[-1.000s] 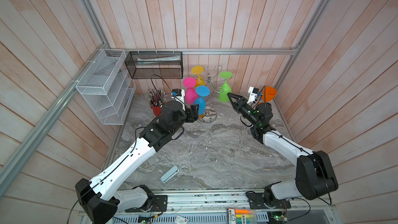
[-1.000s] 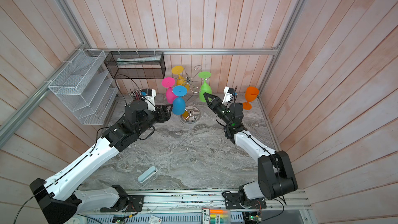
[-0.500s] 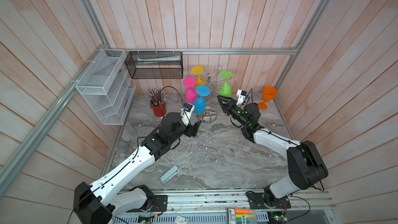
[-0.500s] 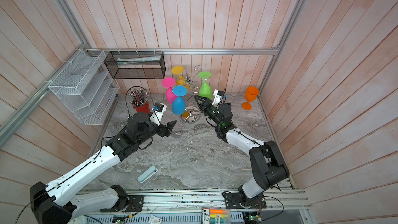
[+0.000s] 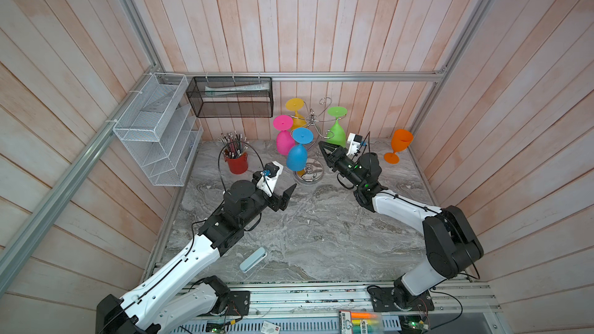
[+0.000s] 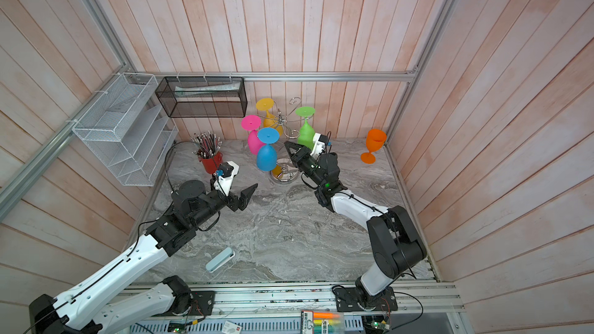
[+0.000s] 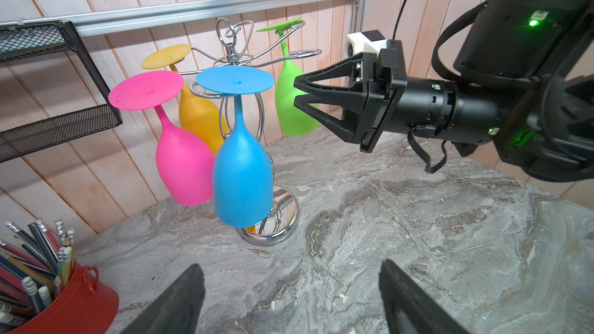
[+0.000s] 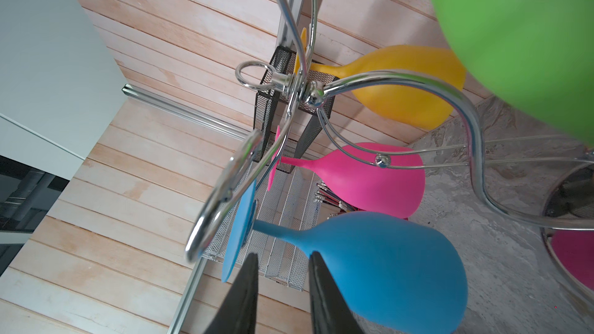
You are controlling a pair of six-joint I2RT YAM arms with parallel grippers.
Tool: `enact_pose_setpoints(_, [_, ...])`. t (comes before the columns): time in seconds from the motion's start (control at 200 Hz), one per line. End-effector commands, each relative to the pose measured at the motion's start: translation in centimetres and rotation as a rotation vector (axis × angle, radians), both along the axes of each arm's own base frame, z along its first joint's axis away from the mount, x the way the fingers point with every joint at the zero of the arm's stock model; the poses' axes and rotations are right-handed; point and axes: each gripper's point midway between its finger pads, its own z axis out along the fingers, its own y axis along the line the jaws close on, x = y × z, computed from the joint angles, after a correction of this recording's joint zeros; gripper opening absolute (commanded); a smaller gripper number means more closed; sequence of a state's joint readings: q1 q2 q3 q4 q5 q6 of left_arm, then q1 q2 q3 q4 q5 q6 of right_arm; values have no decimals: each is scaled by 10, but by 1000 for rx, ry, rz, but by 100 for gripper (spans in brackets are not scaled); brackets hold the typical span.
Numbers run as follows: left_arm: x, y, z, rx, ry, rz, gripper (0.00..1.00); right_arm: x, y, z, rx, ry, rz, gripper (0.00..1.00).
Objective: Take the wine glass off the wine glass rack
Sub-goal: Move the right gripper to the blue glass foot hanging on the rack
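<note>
The blue wine glass [image 5: 297, 157] hangs upside down on the wine glass rack [image 5: 311, 173] at the back of the tabletop [image 5: 321, 226]. The right hand [image 5: 321, 146] points at it from close by, jaws narrowly apart and grasping nothing. The left hand [image 5: 288, 195] is released wide, apart from the rack.

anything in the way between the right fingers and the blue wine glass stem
Nothing visible. In the right wrist view the right fingers point straight at the stem of the blue wine glass with free space between; the wine glass rack's empty hook runs beside that line, not across it.
</note>
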State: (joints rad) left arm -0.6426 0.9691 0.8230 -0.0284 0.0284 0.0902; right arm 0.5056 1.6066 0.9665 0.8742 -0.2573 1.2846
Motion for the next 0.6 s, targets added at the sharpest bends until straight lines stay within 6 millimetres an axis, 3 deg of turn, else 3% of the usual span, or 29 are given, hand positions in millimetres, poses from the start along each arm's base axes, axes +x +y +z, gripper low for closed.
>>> enact_pose_setpoints(0.0, [-5, -3, 7, -28, -31, -36, 87, 0, 1, 25, 37, -45, -24, 29])
enact_pose_setpoints(0.23, [-3, -1, 8, -48, -27, -33, 87, 7, 7, 32, 40, -31, -34, 28])
enact_pose_setpoints(0.32, [-1, -2, 8, -50, -18, -35, 87, 5, 8, 26, 51, -16, -25, 28])
enact_pose_setpoints(0.595, [-1, 3, 5, -43, -21, -18, 87, 3, 11, 35, 56, -40, -17, 28])
